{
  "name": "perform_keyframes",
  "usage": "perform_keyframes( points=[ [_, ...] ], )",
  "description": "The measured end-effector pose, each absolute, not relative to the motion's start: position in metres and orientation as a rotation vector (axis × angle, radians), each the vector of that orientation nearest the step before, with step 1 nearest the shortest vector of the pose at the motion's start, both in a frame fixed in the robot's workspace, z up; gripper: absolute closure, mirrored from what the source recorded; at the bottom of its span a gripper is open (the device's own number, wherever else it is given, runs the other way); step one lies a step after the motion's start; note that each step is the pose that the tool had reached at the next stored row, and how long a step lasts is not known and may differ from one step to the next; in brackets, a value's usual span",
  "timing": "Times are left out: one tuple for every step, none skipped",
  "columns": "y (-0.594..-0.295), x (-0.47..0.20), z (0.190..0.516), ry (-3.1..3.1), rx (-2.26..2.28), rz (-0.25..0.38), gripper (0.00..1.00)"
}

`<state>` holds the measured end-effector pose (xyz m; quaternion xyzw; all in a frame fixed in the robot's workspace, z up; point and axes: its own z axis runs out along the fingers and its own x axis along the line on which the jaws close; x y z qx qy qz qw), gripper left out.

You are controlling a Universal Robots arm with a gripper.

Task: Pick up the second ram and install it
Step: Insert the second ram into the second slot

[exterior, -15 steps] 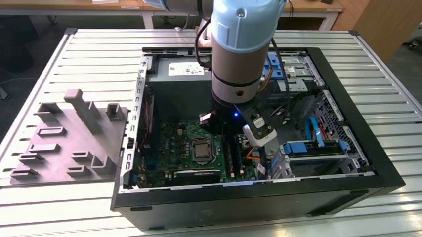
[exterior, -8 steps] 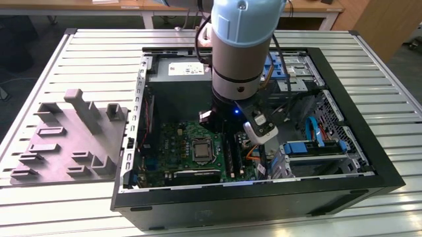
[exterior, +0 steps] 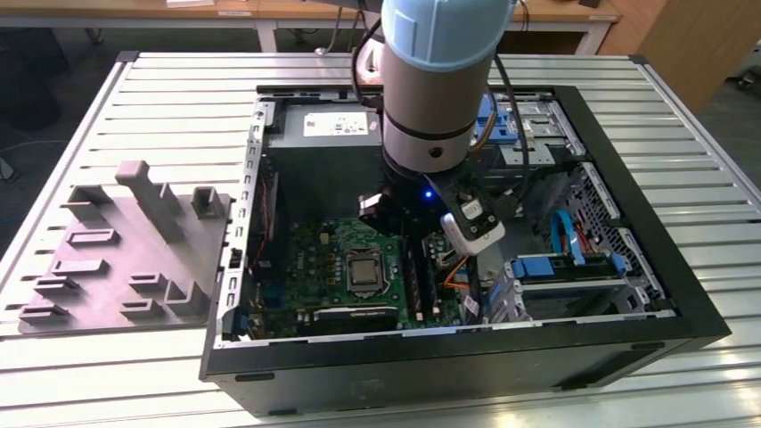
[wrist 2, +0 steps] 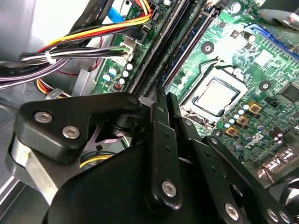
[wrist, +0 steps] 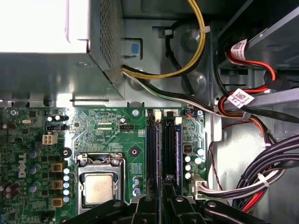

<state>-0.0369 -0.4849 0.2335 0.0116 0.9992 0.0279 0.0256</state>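
The arm has the pincer (wrist: pixel 161 205) low inside the open computer case (exterior: pixel 666 294), right over the black memory slots (wrist: pixel 152 144) that run beside the square silver processor (wrist: pixel 98 189) on the green motherboard (wrist: pixel 107 126). In the first wrist view, at lower centre of the frame, a blue-edged stick — by my reading the second ram (wrist: pixel 177 151) — stands in the slot nearer the white connector, and the fingers (wrist: pixel 181 207) sit drawn close together at its near end, over the slot strips. Whether they are clamped on the stick or only pressing on its top edge I cannot tell. I judge the pick-up done and the seating under way or just finished — the slot latches are not clear enough to confirm it. In the exterior view the grey holder block (exterior: pixel 125 254) at the frame's left, on the ribbed surface (exterior: pixel 178 107), carries no stick.
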Motion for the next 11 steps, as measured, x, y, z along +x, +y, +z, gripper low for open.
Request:
perform_keyframes(
  points=[
    [-0.4849, -0.0369, 0.2338, 3.089, 0.036, 0.086, 0.81],
    [-0.4849, -0.0369, 0.2339, 3.089, 0.036, 0.086, 0.81],
    [-0.4849, -0.0369, 0.2340, 3.089, 0.036, 0.086, 0.81],
    [-0.4849, -0.0369, 0.2341, 3.089, 0.036, 0.086, 0.81],
    [-0.4849, -0.0369, 0.2343, 3.089, 0.036, 0.086, 0.82],
    [-0.4849, -0.0369, 0.2344, 3.089, 0.036, 0.086, 0.89],
    [-0.4849, -0.0369, 0.2345, 3.089, 0.036, 0.086, 0.89],
    [-0.4849, -0.0369, 0.2347, 3.089, 0.036, 0.086, 0.90],
    [-0.4849, -0.0369, 0.2348, 3.089, 0.036, 0.086, 0.90],
    [-0.4849, -0.0369, 0.2349, 3.089, 0.036, 0.086, 0.90],
    [-0.4849, -0.0369, 0.2350, 3.089, 0.036, 0.086, 0.90]
  ],
)
